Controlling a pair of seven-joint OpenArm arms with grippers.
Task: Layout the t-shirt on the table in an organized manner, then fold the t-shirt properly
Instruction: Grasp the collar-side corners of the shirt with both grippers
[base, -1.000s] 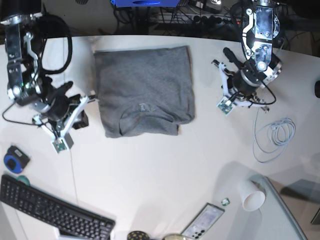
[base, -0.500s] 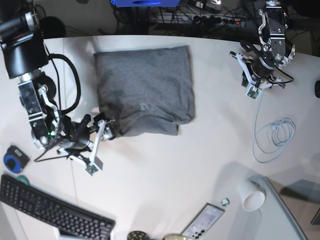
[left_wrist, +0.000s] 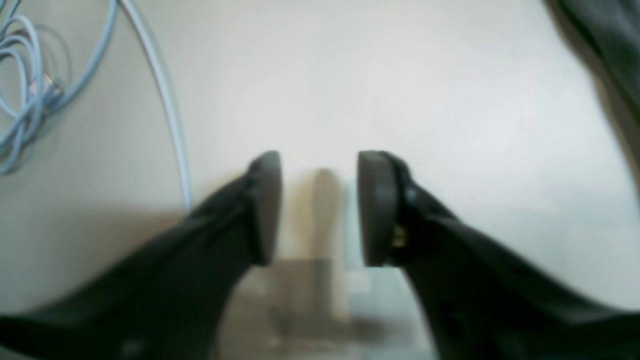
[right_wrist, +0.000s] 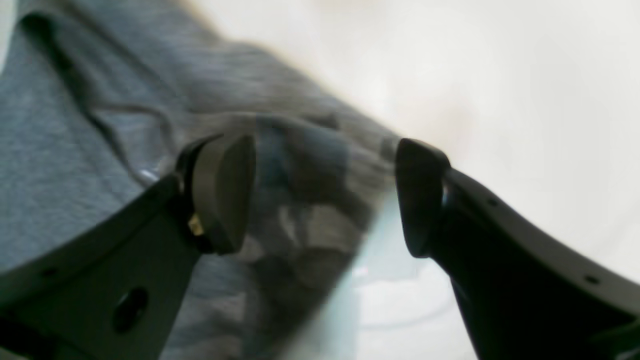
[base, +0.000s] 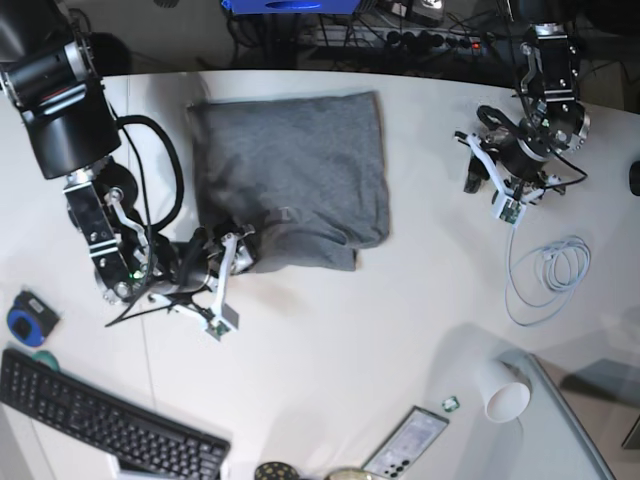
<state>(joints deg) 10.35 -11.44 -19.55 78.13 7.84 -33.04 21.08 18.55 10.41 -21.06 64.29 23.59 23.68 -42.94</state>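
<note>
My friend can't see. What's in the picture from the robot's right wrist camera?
The right gripper is open, its two dark fingers straddling the rumpled edge of the grey t-shirt. The white table shows beside the shirt.

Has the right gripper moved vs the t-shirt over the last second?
Yes. The right gripper has swung in from the t-shirt's left side to its near-left corner, open jaws now straddling the fabric edge.

bright even light; both wrist views blurred; soft shadows.
</note>
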